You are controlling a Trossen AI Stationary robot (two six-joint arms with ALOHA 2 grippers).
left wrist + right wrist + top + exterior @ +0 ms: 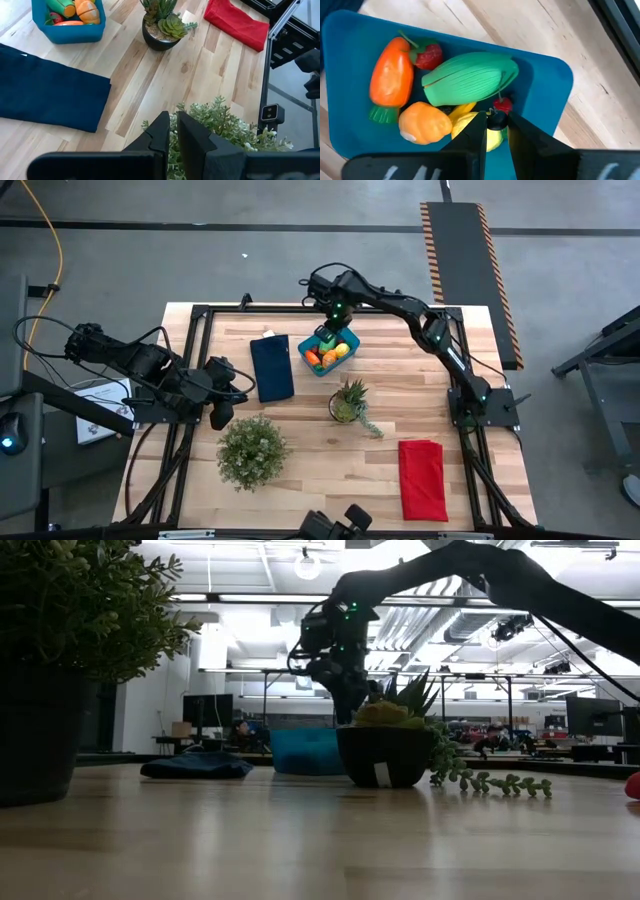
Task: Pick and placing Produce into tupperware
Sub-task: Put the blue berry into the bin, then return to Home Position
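- We are finding the right gripper hanging directly over the small bright blue rectangular plastic tub; its two dark fingers are standing nearly together, with only a narrow gap between them, and we cannot tell whether they are pinching the small red cherry-like piece showing at their tips or merely hovering above it.
- We are recording the following toy produce lying inside the tub: an orange carrot with a green top, a ribbed green oval, a rounded orange piece, a yellow lemon partly hidden under the fingers, and a small red strawberry-like piece.
- We are placing the tub toward the far middle of the wooden table, just beside the flat dark blue cloth.
- We are noting the left gripper waiting at the table's left side over the bushy green potted plant, fingers drawn close together and holding nothing.
- We are judging the task to be at or near completion: no loose produce is showing on the table in any view, apart from the spiky-leaved plant in a dark pot and a red cloth.
- We are finding no legible brands, labels or writing; a pale tag on the dark pot is too small to read.
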